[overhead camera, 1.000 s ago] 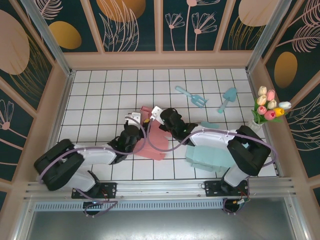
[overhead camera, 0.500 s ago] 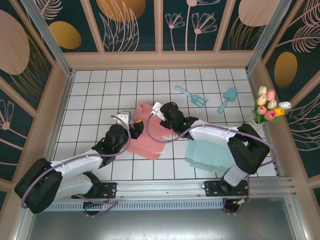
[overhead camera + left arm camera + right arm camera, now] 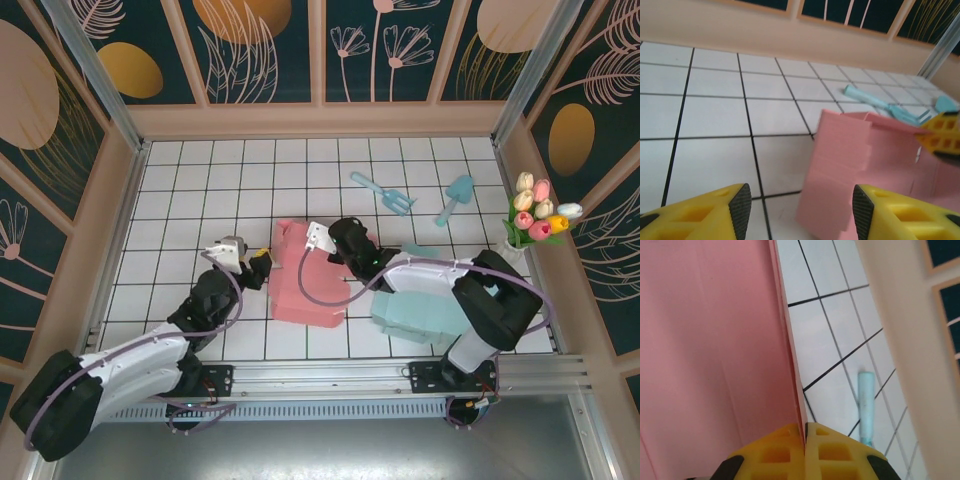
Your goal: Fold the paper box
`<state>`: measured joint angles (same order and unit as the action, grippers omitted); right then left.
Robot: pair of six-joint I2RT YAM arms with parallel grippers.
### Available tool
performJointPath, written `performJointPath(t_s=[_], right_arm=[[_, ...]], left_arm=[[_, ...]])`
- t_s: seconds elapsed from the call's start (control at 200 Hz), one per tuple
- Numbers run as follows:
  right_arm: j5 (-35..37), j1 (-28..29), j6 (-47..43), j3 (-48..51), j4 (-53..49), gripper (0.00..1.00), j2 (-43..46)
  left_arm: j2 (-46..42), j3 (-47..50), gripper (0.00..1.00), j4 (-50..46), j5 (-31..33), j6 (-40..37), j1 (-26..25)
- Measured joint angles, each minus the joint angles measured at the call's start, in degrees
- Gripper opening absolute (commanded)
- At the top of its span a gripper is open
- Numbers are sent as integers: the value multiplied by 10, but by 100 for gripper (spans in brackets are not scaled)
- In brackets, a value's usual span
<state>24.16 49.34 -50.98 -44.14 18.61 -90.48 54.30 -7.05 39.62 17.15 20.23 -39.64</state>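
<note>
While the left gripper [image 3: 255,268] hangs released just left of the pink paper box [image 3: 305,288] mid-table, the right gripper [image 3: 322,245] pinches the box's far right edge; beyond lie a blue toy rake [image 3: 383,193] and shovel [image 3: 455,198].

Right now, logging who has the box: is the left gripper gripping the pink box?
No, the left gripper is open, with the pink box lying ahead of its fingers.

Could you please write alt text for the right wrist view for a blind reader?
The right gripper, jaws shut, pinches the thin edge of the pink paper box, whose flat panel covers the left side. To the right lie the white tiled table and a teal tool handle.
</note>
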Motion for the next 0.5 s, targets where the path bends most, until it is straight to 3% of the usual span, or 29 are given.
performJointPath(t_s=[0.275, 0.5], right_arm=[[0, 29, -164, 89, 152, 0, 15], [0, 35, -227, 128, 230, 0, 14]], left_arm=[[109, 16, 55, 117, -35, -34, 0], [195, 23, 52, 213, -82, -68, 0]])
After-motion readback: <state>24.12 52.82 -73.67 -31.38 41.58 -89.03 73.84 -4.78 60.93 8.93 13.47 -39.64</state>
